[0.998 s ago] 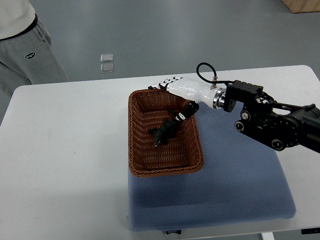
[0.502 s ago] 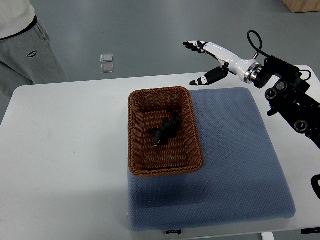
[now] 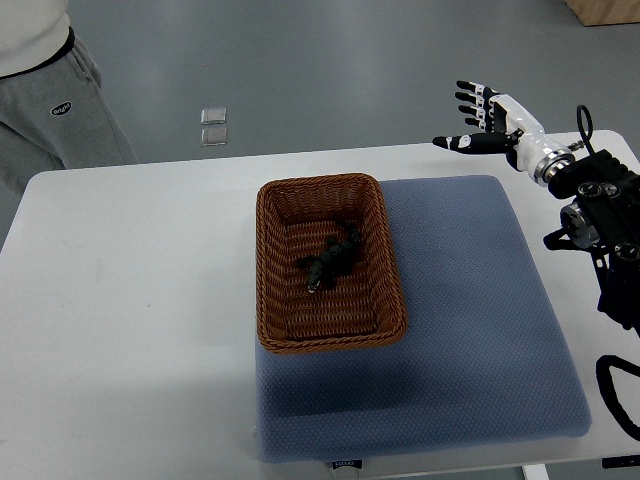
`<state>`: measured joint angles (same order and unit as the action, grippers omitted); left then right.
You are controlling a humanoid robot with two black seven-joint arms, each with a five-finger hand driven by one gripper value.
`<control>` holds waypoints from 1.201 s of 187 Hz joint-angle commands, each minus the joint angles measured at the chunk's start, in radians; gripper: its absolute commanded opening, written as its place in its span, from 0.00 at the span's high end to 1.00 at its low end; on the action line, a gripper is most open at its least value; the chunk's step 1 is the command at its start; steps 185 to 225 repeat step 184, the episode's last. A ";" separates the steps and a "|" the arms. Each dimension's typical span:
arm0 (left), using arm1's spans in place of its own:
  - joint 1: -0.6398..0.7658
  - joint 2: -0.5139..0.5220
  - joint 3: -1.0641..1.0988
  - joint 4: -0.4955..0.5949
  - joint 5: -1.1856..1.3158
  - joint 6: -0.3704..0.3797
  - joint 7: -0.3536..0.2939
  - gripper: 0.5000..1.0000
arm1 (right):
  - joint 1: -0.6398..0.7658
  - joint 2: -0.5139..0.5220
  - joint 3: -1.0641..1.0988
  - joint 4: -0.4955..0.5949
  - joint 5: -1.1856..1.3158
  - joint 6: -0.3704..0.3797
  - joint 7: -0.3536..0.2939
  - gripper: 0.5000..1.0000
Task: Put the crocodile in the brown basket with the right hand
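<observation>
A dark green toy crocodile lies inside the brown wicker basket, near its middle. The basket sits on the left part of a blue mat. My right hand, white with black fingertips, hovers high over the table's far right edge, well away from the basket. Its fingers are spread and hold nothing. The right arm runs down the picture's right side. No left arm shows.
The white table carries the mat and basket. A person in grey trousers stands beyond the far left corner. Two small clear squares lie on the floor behind the table.
My right hand drew out of the basket, leaving the crocodile inside, and swung up and to the right over the table's far right edge.
</observation>
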<state>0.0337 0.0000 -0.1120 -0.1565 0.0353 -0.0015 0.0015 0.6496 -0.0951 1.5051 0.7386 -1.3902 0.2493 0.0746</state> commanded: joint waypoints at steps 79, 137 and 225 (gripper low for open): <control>0.000 0.000 0.000 0.000 0.000 0.000 0.000 0.00 | -0.018 0.003 -0.010 -0.100 0.388 -0.133 -0.006 0.14; 0.000 0.000 0.000 0.000 0.000 0.000 0.000 0.00 | -0.021 0.006 -0.011 -0.102 0.402 -0.130 -0.002 0.14; 0.000 0.000 0.000 0.000 0.000 0.000 0.000 0.00 | -0.021 0.005 -0.085 -0.102 0.424 -0.128 -0.002 0.14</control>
